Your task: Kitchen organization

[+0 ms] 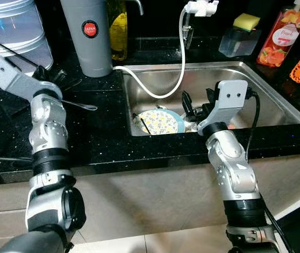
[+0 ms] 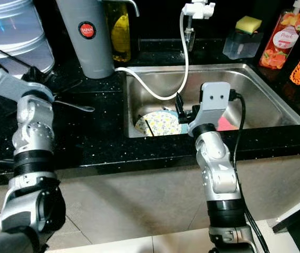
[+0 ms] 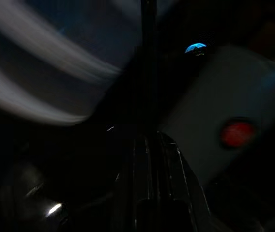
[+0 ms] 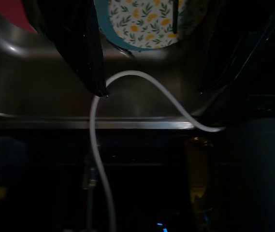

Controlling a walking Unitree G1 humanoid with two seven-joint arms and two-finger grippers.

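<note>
A floral plate with a blue rim lies in the steel sink, and a thin black stick rests across it. My right gripper hangs over the sink just right of the plate, open, with its fingers spread wide and nothing between them. At the far left, above the black counter, my left gripper looks shut on a thin black stick that points up and to the left. A metal spoon lies on the counter just right of that gripper.
A grey canister with a red label and a yellow bottle stand at the back of the counter. A white hose loops from the tap into the sink. Right: sponge holder, soap bottle. Clear tub far left.
</note>
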